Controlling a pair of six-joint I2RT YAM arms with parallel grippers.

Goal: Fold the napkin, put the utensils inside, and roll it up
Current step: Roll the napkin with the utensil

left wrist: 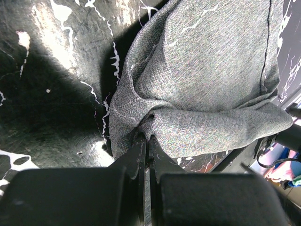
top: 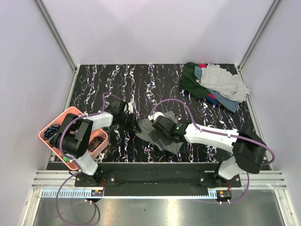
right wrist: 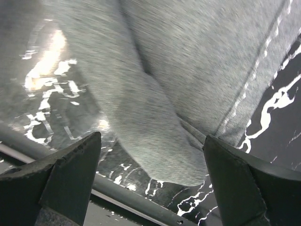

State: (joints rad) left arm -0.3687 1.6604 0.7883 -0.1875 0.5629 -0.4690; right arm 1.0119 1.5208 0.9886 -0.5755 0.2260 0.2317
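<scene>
The grey napkin [top: 146, 127] lies crumpled on the black marbled table, between the two grippers. In the left wrist view my left gripper [left wrist: 146, 139] is shut on a bunched edge of the napkin [left wrist: 211, 80], pinching the fabric at its fingertips. My right gripper [top: 162, 133] hovers over the napkin's right part. Its jaws stand wide open in the right wrist view [right wrist: 153, 162], with a fold of the napkin [right wrist: 160, 99] lying between and beyond the fingers, untouched by them. No utensils show in any view.
A heap of green, light-grey and blue cloths [top: 214, 84] sits at the back right corner. A pink basket [top: 48, 138] stands at the table's left edge beside the left arm. The table's front rail [right wrist: 141, 207] runs just under the right gripper.
</scene>
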